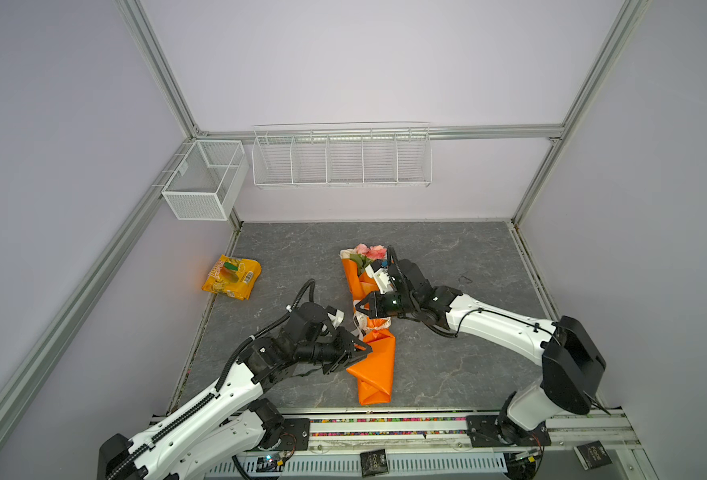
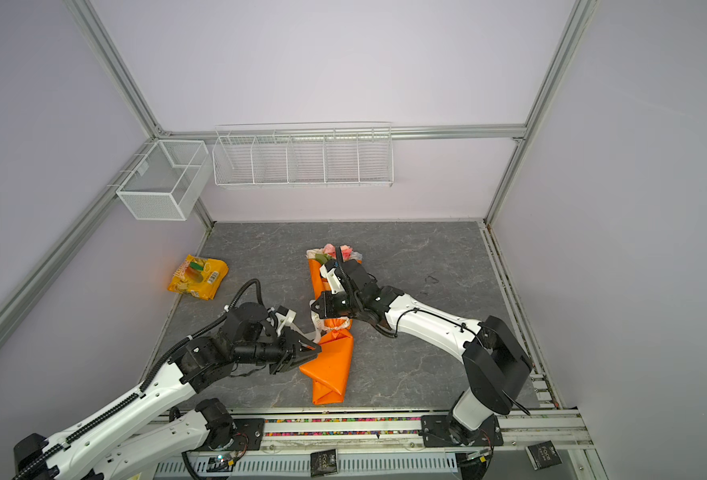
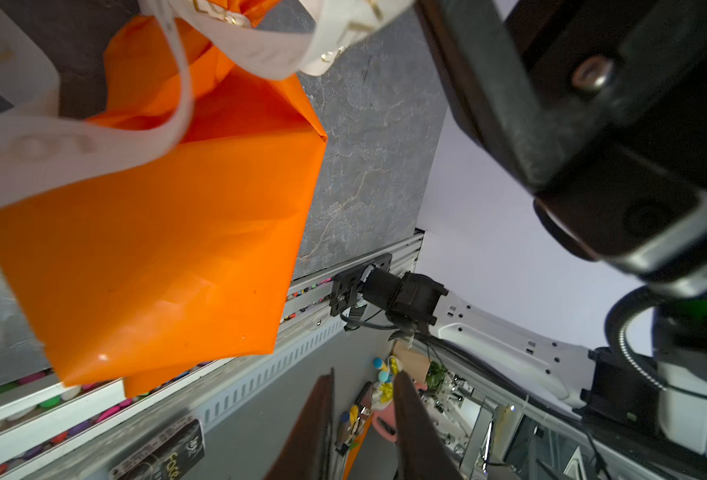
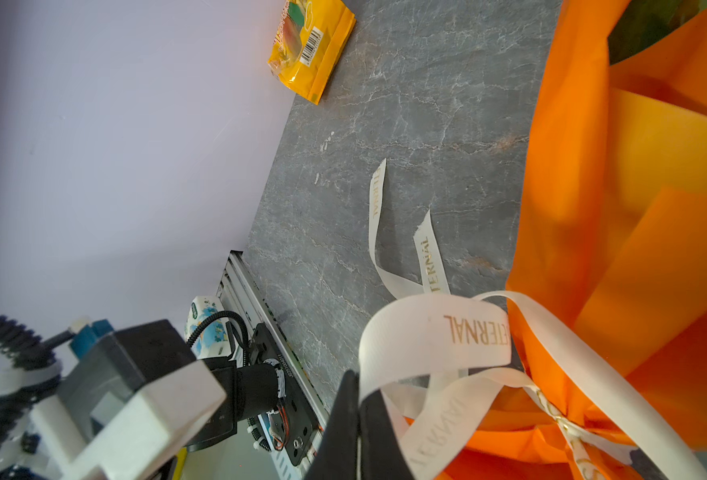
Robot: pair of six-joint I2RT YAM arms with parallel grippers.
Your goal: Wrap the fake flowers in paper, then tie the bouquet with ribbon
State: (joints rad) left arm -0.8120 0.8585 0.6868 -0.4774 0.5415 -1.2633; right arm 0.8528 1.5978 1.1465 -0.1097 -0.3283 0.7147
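Black fingers of the right gripper [image 4: 359,388] are pressed together on a loop of the cream satin ribbon [image 4: 435,336] printed with gold lettering; no gap shows between them in the right wrist view. The ribbon is wound around the waist of the bouquet of fake flowers [image 1: 379,361] (pink and cream blooms with green leaves, wrapped in a long cone of orange paper). Two loose ribbon tails lie flat on the grey marble-pattern tabletop [image 1: 468,257] just beside the wrap.

The left gripper [image 3: 362,376] has its fingers slightly parted with nothing between them. In both top views it points at the left edge of the orange paper, just below the tied waist; contact with the paper cannot be determined.

The bouquet lies flat near the middle of the tabletop, blooms toward the rear wall, folded paper end toward the arm bases. A yellow foil snack bag [image 1: 232,276] lies well apart, at the left edge of the tabletop.
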